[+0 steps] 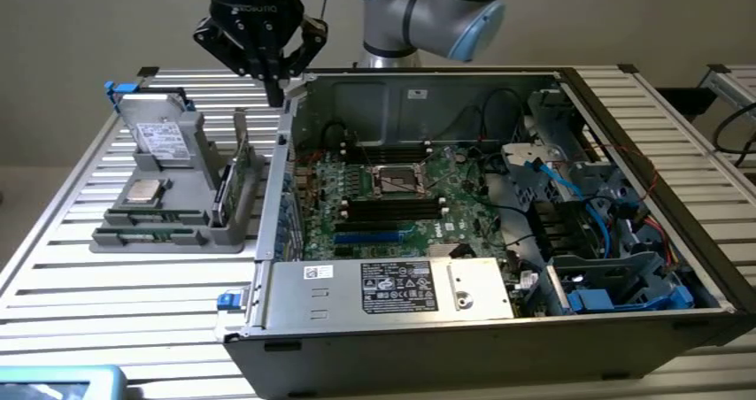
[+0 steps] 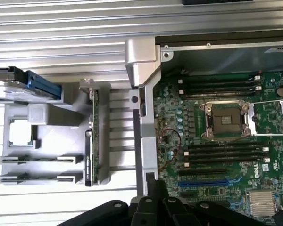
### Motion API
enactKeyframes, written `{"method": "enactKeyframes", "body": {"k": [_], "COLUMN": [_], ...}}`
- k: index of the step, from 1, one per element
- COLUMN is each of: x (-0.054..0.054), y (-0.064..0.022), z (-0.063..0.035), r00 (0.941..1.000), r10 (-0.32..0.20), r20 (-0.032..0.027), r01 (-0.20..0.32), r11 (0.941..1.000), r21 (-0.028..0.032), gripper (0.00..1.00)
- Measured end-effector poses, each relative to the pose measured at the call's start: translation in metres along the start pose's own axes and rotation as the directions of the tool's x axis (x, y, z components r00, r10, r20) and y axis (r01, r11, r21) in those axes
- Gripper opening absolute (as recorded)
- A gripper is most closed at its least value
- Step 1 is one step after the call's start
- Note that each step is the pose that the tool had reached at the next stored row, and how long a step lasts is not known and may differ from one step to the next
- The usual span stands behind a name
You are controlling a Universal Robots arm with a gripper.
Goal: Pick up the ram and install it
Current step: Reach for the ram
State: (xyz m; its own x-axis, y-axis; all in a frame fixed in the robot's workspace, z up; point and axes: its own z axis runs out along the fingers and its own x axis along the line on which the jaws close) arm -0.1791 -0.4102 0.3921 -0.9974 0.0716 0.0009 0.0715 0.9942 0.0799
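Dark-green and thin, the ram (image 1: 219,196) looks to be the narrow stick standing on edge in the gray plastic holder (image 1: 165,216), at the left of the exterior frame. It sits crosswise to the taller upright green card (image 1: 244,183), with a 2nd stick parallel to it. From the wrist view the same stick (image 2: 88,157) shows as a thin strip at the lower left, crosswise to that card (image 2: 95,136), though its chips and sticker are too edge-on to confirm.

The gripper (image 1: 275,95) hangs in the upper left of the exterior frame, above the far corner of the open computer case (image 1: 473,329) and well above the holder. Its fingers are pinched together with nothing between them. I judge the task to be at its opening step: the approach to the pickup, with the ram not yet touched and the black memory slots (image 1: 390,207) on the motherboard (image 1: 449,196) unfilled.

A grasp here calls for parted fingers lined up along the stick's thin edge, with care for the card near 1 end and the other stick alongside.

The table (image 1: 106,285) is silver ribbed metal slats, carrying both holder and case. A plain beige wall stands behind, and a 2nd slatted surface (image 1: 732,81) shows at the upper right of the exterior frame.
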Motion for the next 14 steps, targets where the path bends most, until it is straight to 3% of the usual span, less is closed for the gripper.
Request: {"method": "enactKeyframes", "body": {"k": [14], "x": [0.054], "y": [-0.0092], "z": [0.0028], "r00": [1.0000], "r10": [0.000], "r20": [-0.0044], "r01": [0.000], "r11": [1.0000], "r21": [-0.0001], "gripper": [0.11]}}
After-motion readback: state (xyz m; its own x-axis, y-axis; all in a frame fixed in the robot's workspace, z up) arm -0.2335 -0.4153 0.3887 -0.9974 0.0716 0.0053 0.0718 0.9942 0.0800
